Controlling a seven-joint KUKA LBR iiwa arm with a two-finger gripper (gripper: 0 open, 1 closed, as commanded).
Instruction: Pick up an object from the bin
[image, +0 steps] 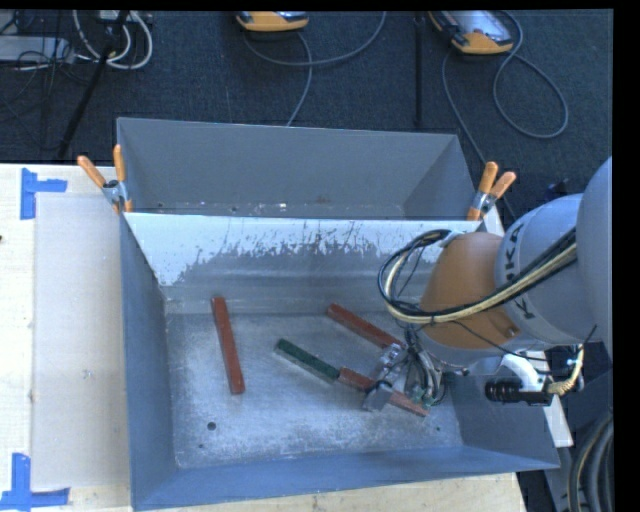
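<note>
Dark lettering on the arm's (560, 270) pale shell is partly hidden by cables (412, 268). It cannot be read whole, and nothing in the bin (150, 330) carries a label or writing.

The end effector (393, 388) is low over the bin floor, near the right wall and below the orange cover (465, 290) on the wrist. Whether it is released or clenched cannot be told, because the wrist and wiring crowd the view there.

A short red stick (352, 379) lies flat right under it. One end pokes out on the view's left of the end effector, and the other shows just past it on the lower right. Whether the stick is grasped cannot be told.

A green stick (308, 361) lies slantwise on the floor to the left of the end effector, and its near end meets the short red stick's left end. A second red stick (358, 325) lies slantwise just above and left of the end effector, with its lower end running in under the wrist. A long brown-red stick (227, 345) lies nearly upright in the view, well apart to the left and alone on the floor.

The floor is scuffed pale, and the back wall is scratched.
</note>
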